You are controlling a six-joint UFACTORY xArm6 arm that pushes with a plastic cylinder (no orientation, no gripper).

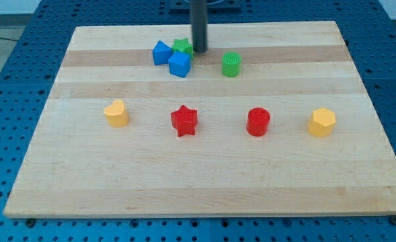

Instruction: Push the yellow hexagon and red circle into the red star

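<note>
The red star [183, 120] lies near the middle of the wooden board [204, 195]. The red circle [258, 122] sits to its right, apart from it. The yellow hexagon [322, 122] sits further right, near the board's right side. All three are in one row. My tip [200, 50] is at the view's top, well above the row, touching or right beside a green star [182, 46].
A blue pentagon-like block [161, 52] and a blue cube [179, 64] cluster with the green star at the top. A green cylinder [231, 64] stands to their right. A yellow heart-like block [116, 113] lies left of the red star. Blue pegboard surrounds the board.
</note>
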